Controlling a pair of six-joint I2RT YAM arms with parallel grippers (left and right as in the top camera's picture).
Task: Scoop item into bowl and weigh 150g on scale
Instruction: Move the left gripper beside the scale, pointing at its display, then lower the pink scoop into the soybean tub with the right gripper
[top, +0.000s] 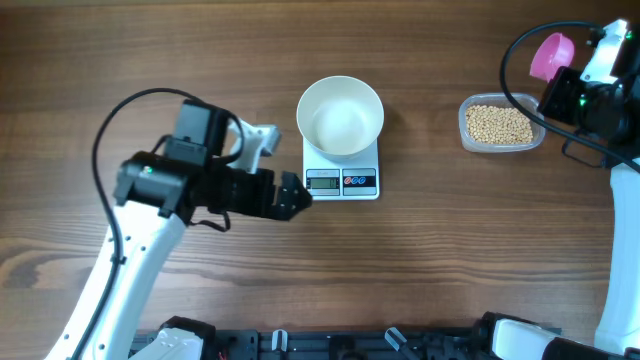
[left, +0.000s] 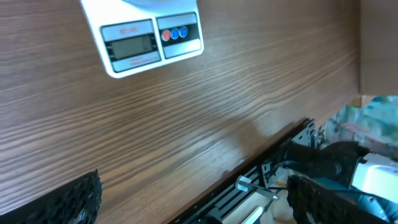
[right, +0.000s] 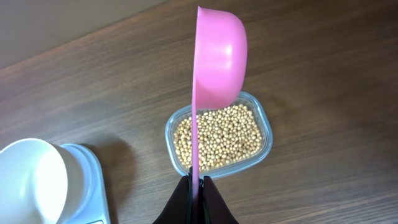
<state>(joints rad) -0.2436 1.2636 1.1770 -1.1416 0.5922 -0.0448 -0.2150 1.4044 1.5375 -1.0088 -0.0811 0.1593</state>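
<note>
Scooping is not yet begun, I judge: the right claw clamps the pink scoop — empty, edge-on — near the tub of beans. The bowl sits empty on the scale; the left claw gapes beside it. Next — turn the scoop and dip.

The round white bowl sits on the flat white square scale. The clear plastic tub holding small tan beans lies well to its right.

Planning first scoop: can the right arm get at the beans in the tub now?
Probably yes. The right tool is shut on the pink scoop, close by the tub; the tub is lidless, beans bare, nothing between.
</note>
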